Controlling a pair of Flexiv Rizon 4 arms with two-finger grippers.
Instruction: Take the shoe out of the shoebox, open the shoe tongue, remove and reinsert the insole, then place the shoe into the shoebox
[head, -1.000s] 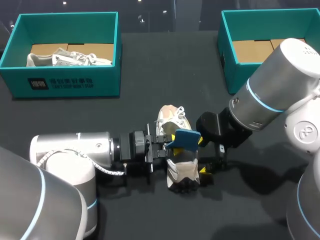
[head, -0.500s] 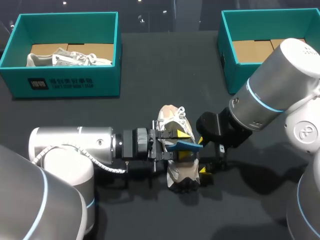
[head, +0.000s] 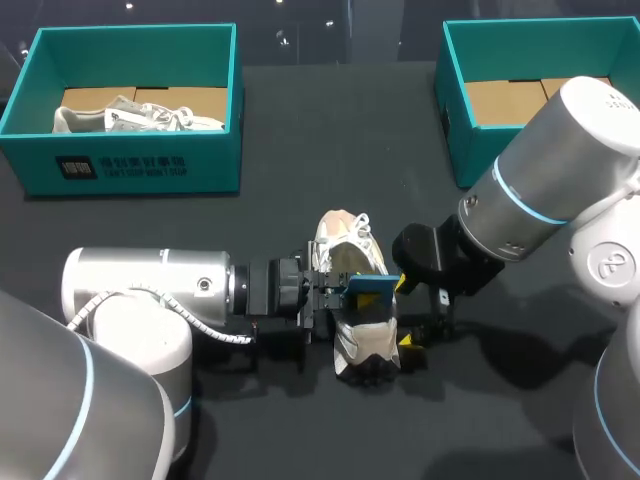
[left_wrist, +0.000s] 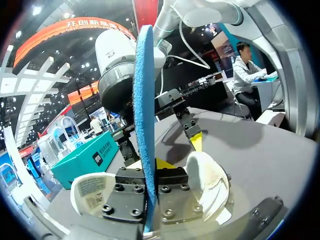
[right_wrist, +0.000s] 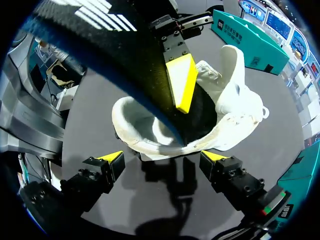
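Well beyond the left gripper (head: 338, 292), a teal shoebox (head: 130, 170) is holding another shoe (head: 140, 118). That gripper is clenching the blue insole (head: 372, 289) between its fingers, over the opening of the white shoe (head: 345, 240) lying on the table (head: 300, 150) beneath them. The right gripper (head: 405, 312) is sitting released, fingers spread and grasping nothing, with the white shoe's heel just ahead of its tips and a second shoebox (head: 452, 120) well beyond it.

Your thin blue insole (left_wrist: 142, 100) looks rough and felt-like (fuzzy along its edge); the white low-top shoe (right_wrist: 235, 100) is soft cloth, the dark table (head: 300, 160) matt, the left arm's silver casing (head: 150, 290) smooth and glossy.
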